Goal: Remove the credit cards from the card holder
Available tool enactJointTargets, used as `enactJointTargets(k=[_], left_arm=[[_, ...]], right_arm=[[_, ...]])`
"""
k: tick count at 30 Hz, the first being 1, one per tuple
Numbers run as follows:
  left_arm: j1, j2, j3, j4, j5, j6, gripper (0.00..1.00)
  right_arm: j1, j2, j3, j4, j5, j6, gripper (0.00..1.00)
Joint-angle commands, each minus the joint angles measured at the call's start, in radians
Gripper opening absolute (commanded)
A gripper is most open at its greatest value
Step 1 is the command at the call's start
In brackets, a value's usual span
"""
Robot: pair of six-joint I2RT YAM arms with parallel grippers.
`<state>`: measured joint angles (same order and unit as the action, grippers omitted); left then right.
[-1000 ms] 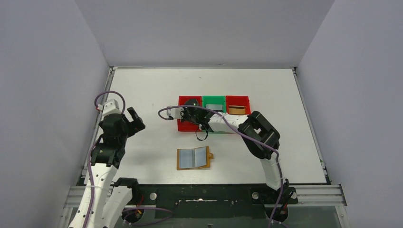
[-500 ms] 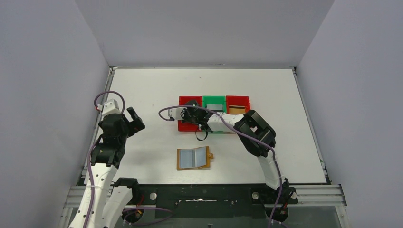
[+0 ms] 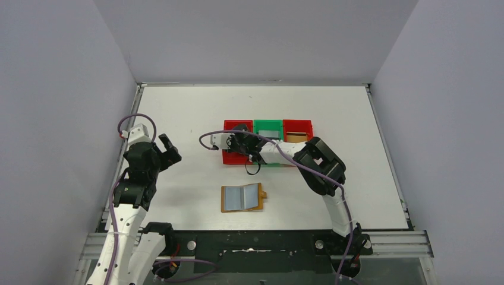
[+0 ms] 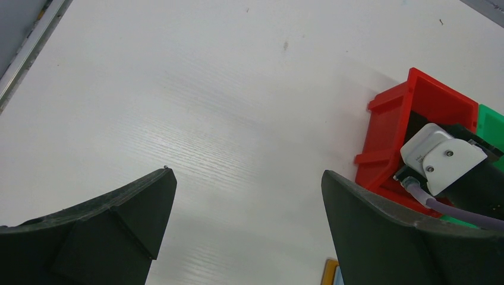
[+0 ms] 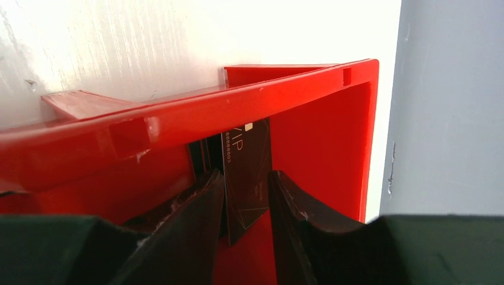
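Note:
The card holder [image 3: 242,198] lies open flat on the table near the front, pale blue pockets up; its corner [image 4: 330,270] shows in the left wrist view. A black credit card [image 5: 246,148] stands on edge inside the left red bin [image 5: 321,136], between the parted fingers of my right gripper [image 5: 247,173]. It leans on the left finger, with a gap to the right one. A silver-grey card [image 3: 268,133] lies in the green bin [image 3: 268,124] and a gold-brown card [image 3: 296,137] in the right red bin [image 3: 297,124]. My left gripper [image 4: 246,178] hangs wide open over bare table, holding nothing.
The three bins stand in a row at mid-table, and my right arm [image 3: 321,166] reaches over them from the right. The right wrist's white housing [image 4: 443,157] sits over the left red bin [image 4: 392,119]. Grey walls surround the table.
My right gripper's fingers have spread apart around the black card in the left red bin. The right arm's elbow has shifted slightly left. The left arm has not moved.

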<state>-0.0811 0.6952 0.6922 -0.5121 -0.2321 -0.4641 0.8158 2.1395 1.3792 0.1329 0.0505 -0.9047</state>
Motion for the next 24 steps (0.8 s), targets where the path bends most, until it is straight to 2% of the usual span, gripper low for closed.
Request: enactJointTargets(k=[1,10,18,24], left_arm=[[0.009,-0.006,0.015,0.048,0.008,0.004,0.96],[0.011,-0.003,0.014,0.049,0.016,0.004,0.96],[0.011,0.0,0.012,0.05,0.02,0.006,0.96],[0.013,0.001,0.012,0.05,0.022,0.005,0.96]], right_arm=[[-0.012,-0.083,0.016,0.038,-0.033,0.028,0.36],[-0.017,-0.125,-0.003,0.053,-0.047,0.051,0.47],[-0.018,-0.158,-0.018,0.076,-0.046,0.1,0.49],[-0.017,-0.269,-0.096,0.208,-0.032,0.257,0.51]])
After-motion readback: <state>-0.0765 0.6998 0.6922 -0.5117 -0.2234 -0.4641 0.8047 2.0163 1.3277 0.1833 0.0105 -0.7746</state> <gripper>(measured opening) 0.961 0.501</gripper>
